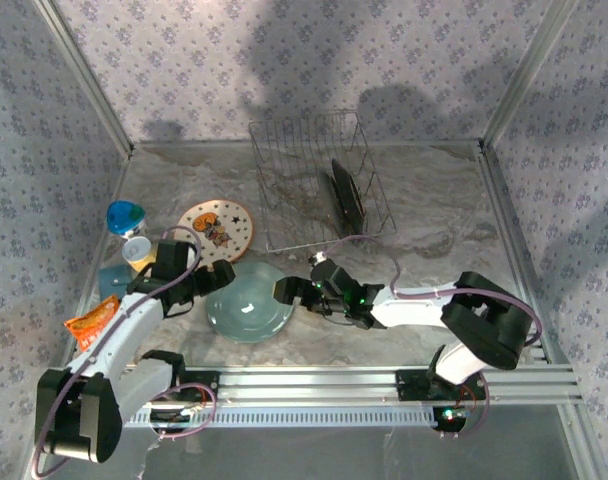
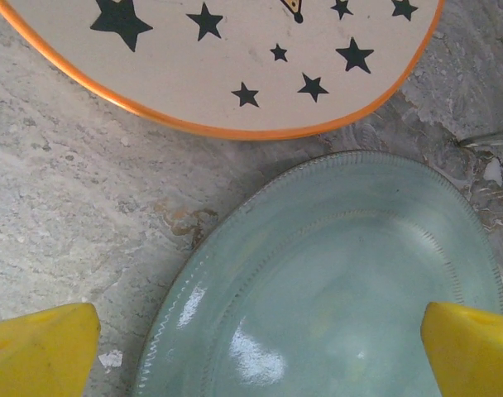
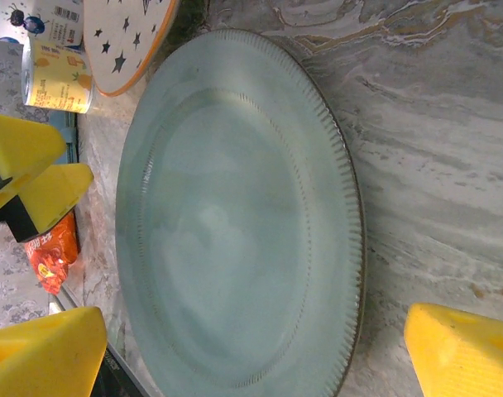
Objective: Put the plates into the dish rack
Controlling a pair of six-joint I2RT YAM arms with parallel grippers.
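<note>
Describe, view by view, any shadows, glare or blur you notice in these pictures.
Top external: broad soft shadows darken the back wall above the dish rack. Left wrist: white glare patches on the teal plate. Right wrist: even light on that plate, no strong glare.

Rear centre of the tabletop: a thin silvery wire dish rack, rectangular, standing level. In its right part a glossy black round plate stands on edge. Left of the rack, a cream round plate with black stars and orange rim lies flat. Just beside it on the near side, not touching, a plain pale teal round plate lies flat, face up.
</note>
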